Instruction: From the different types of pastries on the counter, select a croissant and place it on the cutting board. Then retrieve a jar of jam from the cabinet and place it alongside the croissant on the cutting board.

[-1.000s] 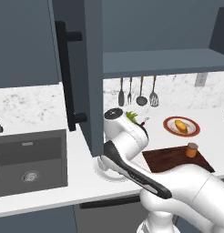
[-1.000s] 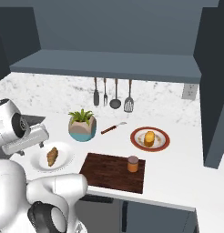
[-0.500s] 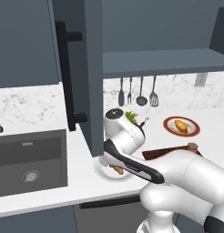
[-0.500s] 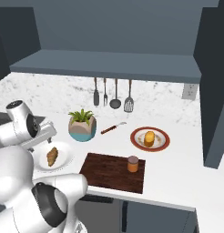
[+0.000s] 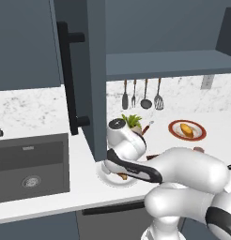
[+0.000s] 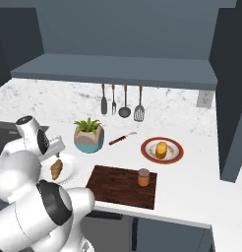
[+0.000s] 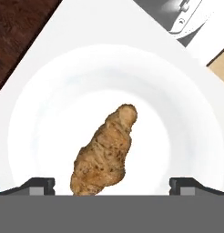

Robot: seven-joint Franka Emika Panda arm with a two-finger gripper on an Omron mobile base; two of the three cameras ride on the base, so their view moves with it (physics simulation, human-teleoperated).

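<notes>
Pincer (image 7: 112, 184) on my end is spread wide, hovering right over the ridged golden-brown croissant (image 7: 104, 152) lying on its round white plate (image 7: 54, 91), grasping nothing.

The arm (image 5: 183, 176) is glossy white, built of fat rounded segments like swollen capsules. Dark grey-black bands ring the joints, one showing at the lower right in the left base view. A black strip runs along the link behind the claw. One white end cap (image 6: 25, 123) carries a grey disc.
</notes>
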